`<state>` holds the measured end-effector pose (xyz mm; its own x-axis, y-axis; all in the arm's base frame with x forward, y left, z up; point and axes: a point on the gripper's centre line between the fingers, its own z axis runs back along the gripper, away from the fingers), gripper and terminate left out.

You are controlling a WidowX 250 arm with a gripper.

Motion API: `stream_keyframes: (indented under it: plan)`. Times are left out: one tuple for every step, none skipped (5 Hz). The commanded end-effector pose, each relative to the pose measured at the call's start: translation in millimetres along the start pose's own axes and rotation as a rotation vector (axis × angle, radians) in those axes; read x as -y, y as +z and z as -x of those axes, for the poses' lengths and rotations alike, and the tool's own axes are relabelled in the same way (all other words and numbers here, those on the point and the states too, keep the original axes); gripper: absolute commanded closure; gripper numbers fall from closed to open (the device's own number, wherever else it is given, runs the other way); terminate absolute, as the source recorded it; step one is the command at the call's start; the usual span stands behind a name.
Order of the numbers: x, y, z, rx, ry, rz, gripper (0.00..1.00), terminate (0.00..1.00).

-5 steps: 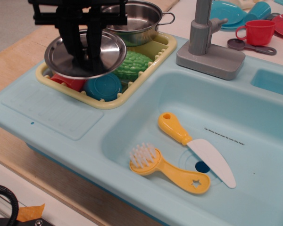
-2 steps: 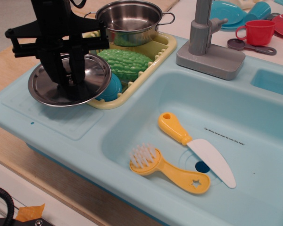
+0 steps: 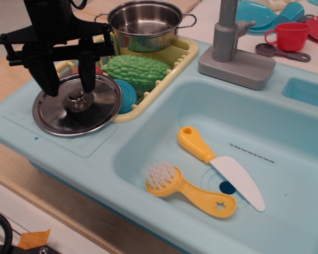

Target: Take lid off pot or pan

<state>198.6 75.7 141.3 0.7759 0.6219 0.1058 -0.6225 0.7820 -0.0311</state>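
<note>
The lid (image 3: 77, 104) lies flat on the ribbed drain part of the blue toy sink (image 3: 164, 159), partly resting on the near corner of the yellow rack (image 3: 172, 69). It looks thin, stiff, light and slippery, so its little knob (image 3: 77, 97) seems the best spot to hold. The gripper (image 3: 69, 79) hangs just above the lid, fingers spread apart, holding nothing. Behind the lid, the pot (image 3: 145, 24) sits open at the far end of the rack on the desk (image 3: 10, 74)
</note>
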Motion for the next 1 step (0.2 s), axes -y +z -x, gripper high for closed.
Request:
stream_keyframes:
  plan:
    - [-1.8, 3.9, -3.1, 0.015, 0.008, 0.004, 0.00, 1.00]
